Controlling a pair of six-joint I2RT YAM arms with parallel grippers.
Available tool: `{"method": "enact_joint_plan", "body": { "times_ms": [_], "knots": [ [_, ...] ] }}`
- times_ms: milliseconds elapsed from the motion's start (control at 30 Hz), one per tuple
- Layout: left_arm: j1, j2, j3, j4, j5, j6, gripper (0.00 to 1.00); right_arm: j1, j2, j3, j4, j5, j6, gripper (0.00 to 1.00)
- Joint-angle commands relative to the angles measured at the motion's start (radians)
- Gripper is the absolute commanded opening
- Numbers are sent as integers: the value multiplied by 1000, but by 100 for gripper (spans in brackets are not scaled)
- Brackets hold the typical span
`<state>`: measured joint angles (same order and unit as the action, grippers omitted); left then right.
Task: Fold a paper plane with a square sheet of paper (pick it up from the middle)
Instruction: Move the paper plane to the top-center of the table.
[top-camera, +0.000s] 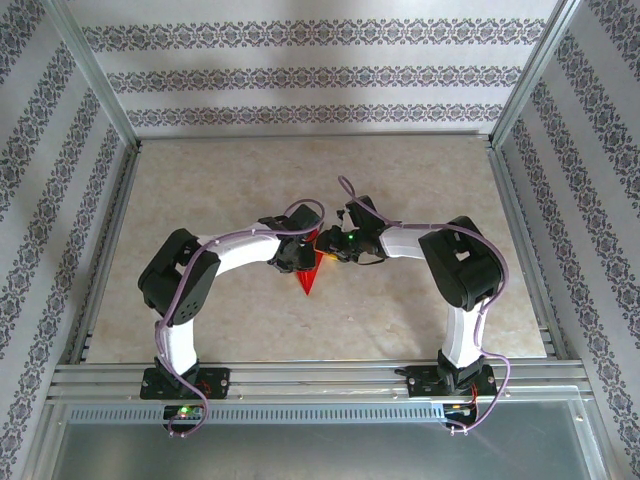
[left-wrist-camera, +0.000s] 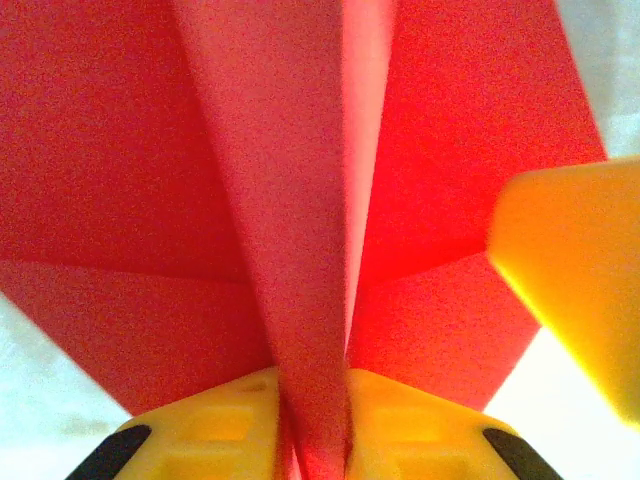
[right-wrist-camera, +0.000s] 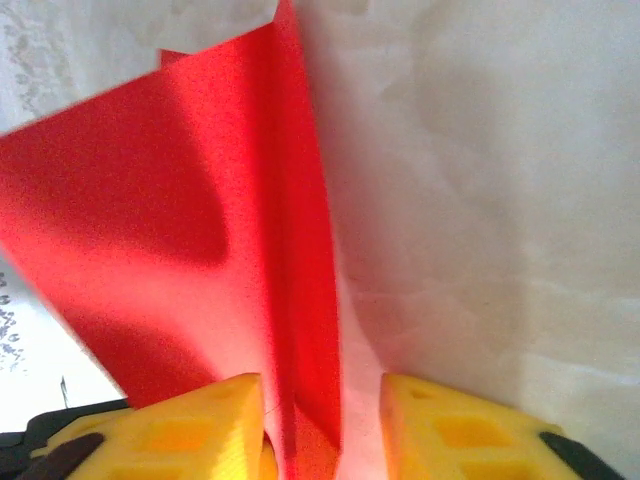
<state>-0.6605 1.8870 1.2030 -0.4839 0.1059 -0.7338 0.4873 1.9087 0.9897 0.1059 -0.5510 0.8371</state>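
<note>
We see the paper plane (left-wrist-camera: 290, 200) as thin red paper, matt and faintly grainy, sharply creased, glowing paler where light passes through it. The left gripper (left-wrist-camera: 312, 425) and the right gripper (right-wrist-camera: 322, 425) have fingers (right-wrist-camera: 470, 435) of smooth yellow plastic with a dull sheen and moulded recesses. From the top camera, the arm links (top-camera: 240, 255) look like glossy white plastic with black housings. The table (top-camera: 420, 310) is a pale, matt, marbled surface, and the frame rails (top-camera: 320, 375) are bare brushed metal.
</note>
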Motion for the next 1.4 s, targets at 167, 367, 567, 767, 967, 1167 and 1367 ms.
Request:
{"method": "enact_joint_plan", "body": {
  "times_ms": [167,367,567,767,967,1167,1367],
  "knots": [
    [-11,38,45,-77,-33,-9,18,-32,-141,-54,-44,119,-26,49],
    [-11,14,56,-97,-48,-6,16,-50,-254,-97,-97,228,-74,64],
    [-11,-22,49,-95,-38,-10,24,-58,-292,-95,-136,259,-107,67],
    [-11,1,61,-113,-46,0,24,-57,-266,-91,-132,240,-98,67],
    [-10,10,81,-139,-65,14,12,-58,-277,-98,-135,253,-105,69],
    [3,-22,101,-162,-94,45,3,-74,-350,-107,-178,319,-158,76],
    [59,-17,196,-180,-123,128,2,-116,-458,-142,-203,395,-229,87]
  ]
}}
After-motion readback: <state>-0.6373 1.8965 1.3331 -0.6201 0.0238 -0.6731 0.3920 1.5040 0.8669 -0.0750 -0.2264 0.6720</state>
